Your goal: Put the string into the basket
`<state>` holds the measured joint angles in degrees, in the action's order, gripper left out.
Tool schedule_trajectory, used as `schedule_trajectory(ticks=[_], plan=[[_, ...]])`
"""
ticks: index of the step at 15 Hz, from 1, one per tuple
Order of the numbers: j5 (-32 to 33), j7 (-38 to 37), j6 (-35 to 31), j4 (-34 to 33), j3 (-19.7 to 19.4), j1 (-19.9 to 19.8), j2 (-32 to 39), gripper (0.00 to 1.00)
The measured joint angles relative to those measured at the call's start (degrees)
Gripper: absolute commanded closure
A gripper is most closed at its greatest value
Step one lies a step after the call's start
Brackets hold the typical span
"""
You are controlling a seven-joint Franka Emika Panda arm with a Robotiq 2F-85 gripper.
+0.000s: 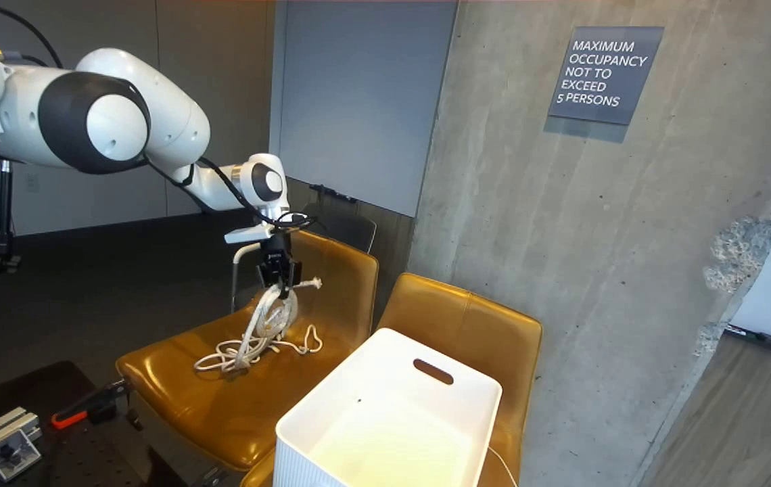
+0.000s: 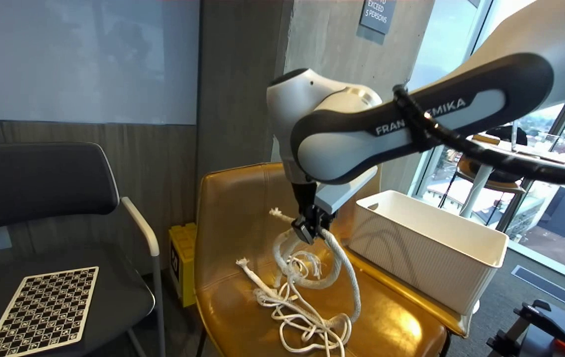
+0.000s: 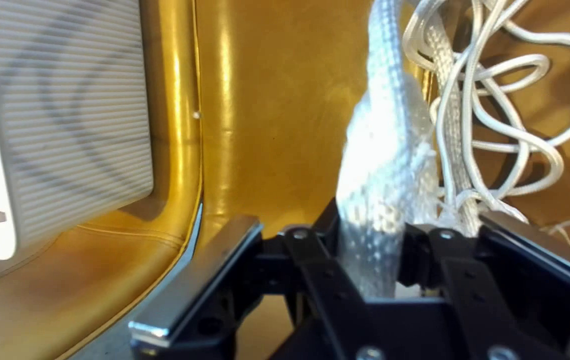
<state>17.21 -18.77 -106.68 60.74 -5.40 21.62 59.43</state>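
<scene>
The string is a bundle of thick white rope and thinner white cord. My gripper is shut on a thick loop of the string, also seen in an exterior view. In the wrist view the loop stands between the two fingers of the gripper. Part of the bundle hangs raised; the lower coils rest on the brown chair seat. The basket is a tall white bin with slot handles, beside the string. Its ribbed wall shows in an exterior view and at the left of the wrist view.
The string's brown chair adjoins another brown chair that bears the basket. A concrete wall rises behind. A dark chair with a patterned board and a yellow box stand nearby. An orange-handled clamp lies at the front.
</scene>
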Motion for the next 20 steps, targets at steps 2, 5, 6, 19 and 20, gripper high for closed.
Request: schedule_trajectory(ticks=[2,5,6,19,20], plan=[[0.0,-1.8,0.0,3.8,-0.2,-0.2,-5.6,0.98],[-0.1,-4.1,0.0,9.2,-0.4,-1.1,-13.8,0.98],[-0.1,-4.8,0.0,10.8,-0.4,-1.6,-16.6,0.98],[0.1,-3.9,10.3,15.5,-0.5,-13.3,-45.9,0.98],[0.1,-2.8,11.9,14.4,-0.5,-14.4,-47.4,0.98]])
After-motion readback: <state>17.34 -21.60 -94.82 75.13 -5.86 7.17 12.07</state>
